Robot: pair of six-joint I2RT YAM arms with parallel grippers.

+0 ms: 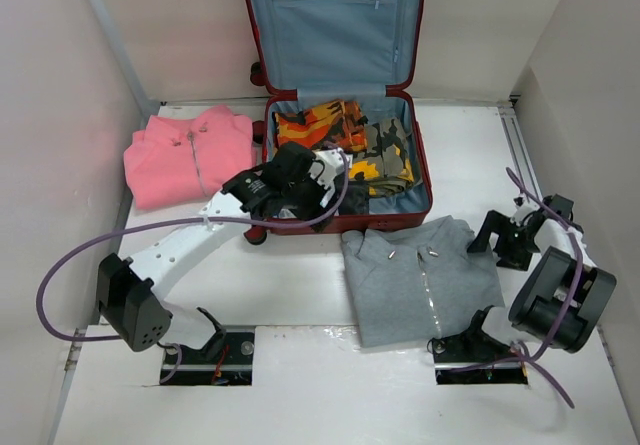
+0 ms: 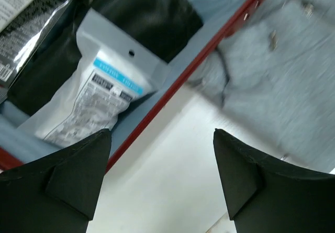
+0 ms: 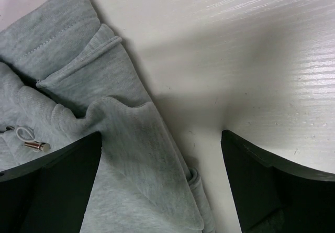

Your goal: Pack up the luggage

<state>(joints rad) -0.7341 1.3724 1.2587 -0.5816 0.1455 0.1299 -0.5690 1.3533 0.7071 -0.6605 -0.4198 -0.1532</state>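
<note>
Under the left end effector — the luggage, open on the surface, lid propped upright beyond it, its near red rim running straight below the fingers. Fingers apart, nothing between them.

The grey hoodie lies flat outside that rim, to this end effector's right. The right end effector hovers over the hoodie's edge, fingers wide apart, empty. The pink fleece sits to the left end effector's left, outside the case.

Inside, beyond the left end effector: camouflage clothes. Just inside the rim, a white packet on dark fabric.

Judgement: packing part done, two garments out. For the hoodie — pinch a doubled fold, not a single layer. Lift clear of the rim before crossing, and see that the metal cord tip does not snag.
</note>
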